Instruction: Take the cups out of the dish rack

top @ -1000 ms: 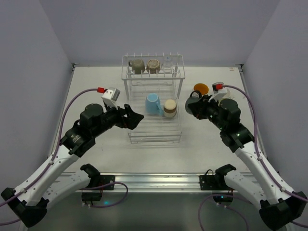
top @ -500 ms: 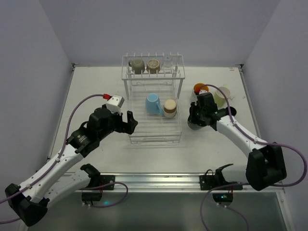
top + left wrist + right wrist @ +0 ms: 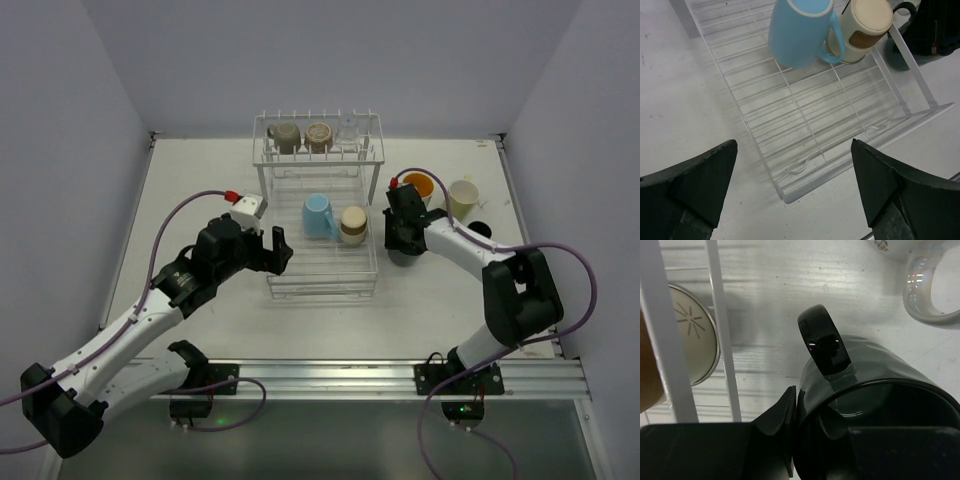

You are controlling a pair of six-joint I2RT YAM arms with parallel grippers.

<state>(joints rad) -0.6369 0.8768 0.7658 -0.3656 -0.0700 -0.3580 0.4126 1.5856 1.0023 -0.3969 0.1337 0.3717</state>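
Overhead, the left tool (image 3: pixel 281 250) gapes wide at the dish rack's (image 3: pixel 320 291) left edge. The light blue cup (image 3: pixel 318 216) lies just beyond it in the lower basket, nearer this arm. Its wrist view shows that cup at the top edge. The right wrist view shows the right tool (image 3: pixel 807 440) pinching the dark green cup (image 3: pixel 880 370) by its rim, beside the rack.

nine cups (image 3: pixel 318 216), one white wire dish rack (image 3: pixel 320 282) and two hands, left hand (image 3: pixel 282 250) and right hand (image 3: pixel 401 240)
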